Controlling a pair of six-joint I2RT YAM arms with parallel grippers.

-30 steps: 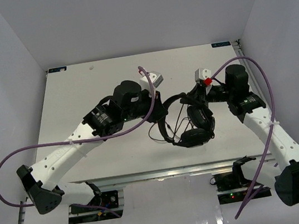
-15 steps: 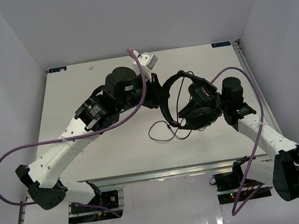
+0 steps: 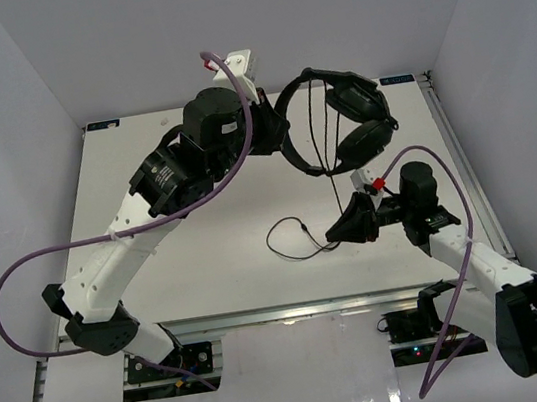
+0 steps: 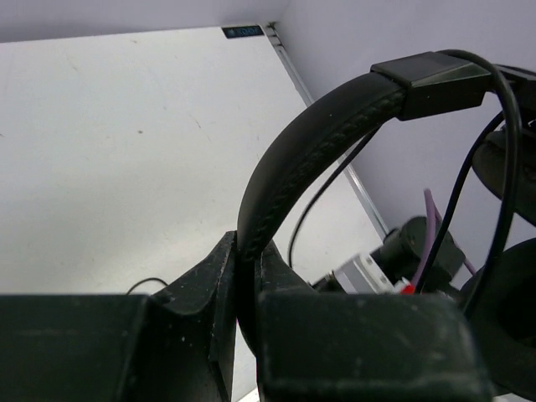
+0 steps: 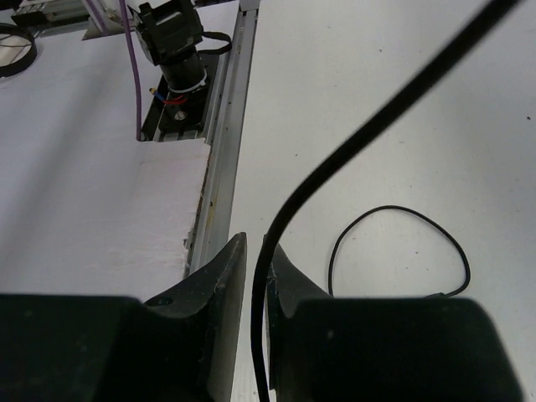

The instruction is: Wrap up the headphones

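- As it fills most of the top view, the table [image 3: 145, 189] comes first: a flat, matte white rectangle with a grooved metal rail [image 5: 219, 159] along its near edge.
- Left arm [image 3: 125, 253]: white shell links and black round joints. It reaches from the near left to the far middle, with its wrist raised off the table.
- Right arm [image 3: 468, 252]: the same build, low over the near right of the table.
- Purple cables [image 3: 7, 280]: thick and smooth, looping beside each arm.
- Headphones [image 3: 342, 119]: black, hanging in the air over the far right of the table. They have a thin arched headband [image 4: 310, 138] with a pebbled, stitched-looking face. The two round padded earcups [image 3: 357, 102] hang one above the other.
- Left gripper [image 4: 247, 251]: hard black fingers clenched on the headband, which stands pinched between them.
- Right gripper [image 5: 255, 244]: wedge-shaped black fingers drawn to a narrow slit. The cord [image 5: 398, 96] passes through it, lying against one finger. Whether it is squeezed, I cannot tell.
- Cord again: thin, round and black. It drops straight from the headphones to the right gripper, then lies in a loose loop on the table just left of that gripper.
- Label [image 4: 243, 32]: a small dark strip at the table's far right corner. Its pale writing is too small to read.
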